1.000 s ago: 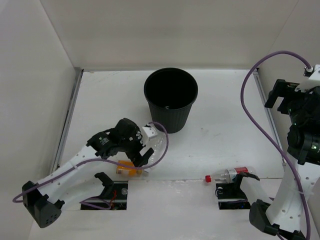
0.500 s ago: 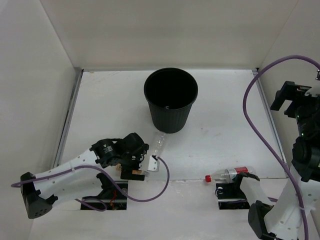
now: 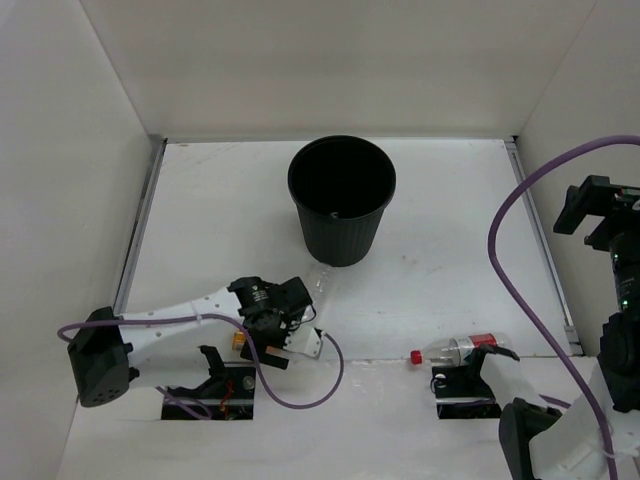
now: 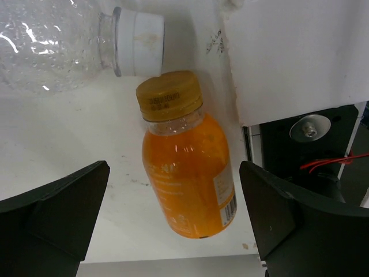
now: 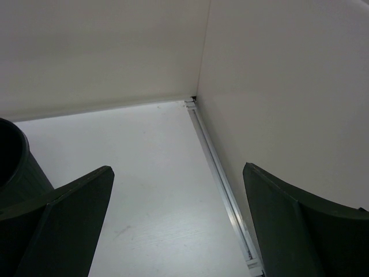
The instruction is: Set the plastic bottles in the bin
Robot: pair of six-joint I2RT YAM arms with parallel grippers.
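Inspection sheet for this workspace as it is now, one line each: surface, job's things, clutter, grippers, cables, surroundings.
Surface: white table; cut-outs at the near edge show wiring.
Job's things: bin upright at the back centre. All three bottles lie on the table: orange bottle, clear bottle with its cap by the orange bottle's cap, red-capped bottle by the right arm's base.
Clutter: nothing seen.
Grippers: left gripper open, straddling the orange bottle; right gripper open, empty, raised at the right.
Cables: purple cable loops over the table from the left wrist; second purple cable arcs above the right side.
Surroundings: white walls; metal rail along the right edge.
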